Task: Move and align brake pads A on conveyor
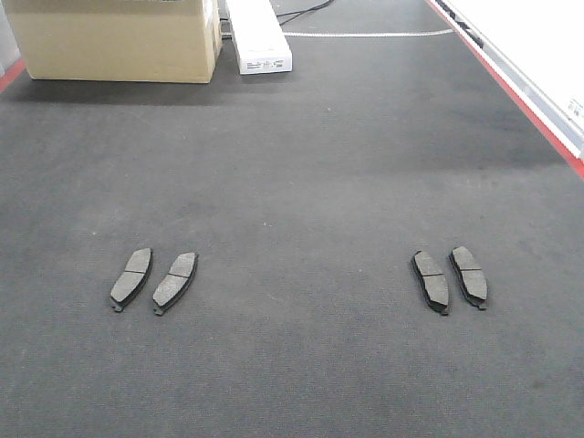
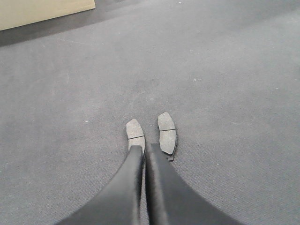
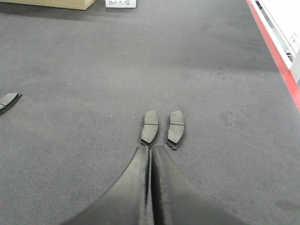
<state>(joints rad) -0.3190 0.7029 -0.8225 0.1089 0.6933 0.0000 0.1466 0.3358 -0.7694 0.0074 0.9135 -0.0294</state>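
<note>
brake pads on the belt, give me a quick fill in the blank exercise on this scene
1. The number of brake pads lying on the conveyor is ____.
2. They lie in two pairs, each pair holding ____ pads.
3. The left gripper and right gripper both have their fingers ____.
4. Behind the pads, at the far left, stands a ____ box.

Missing words: four; two; shut; cardboard

conveyor (image 1: 301, 164) matt rough textile; brake pads (image 1: 173, 281) matt gritty.
</note>
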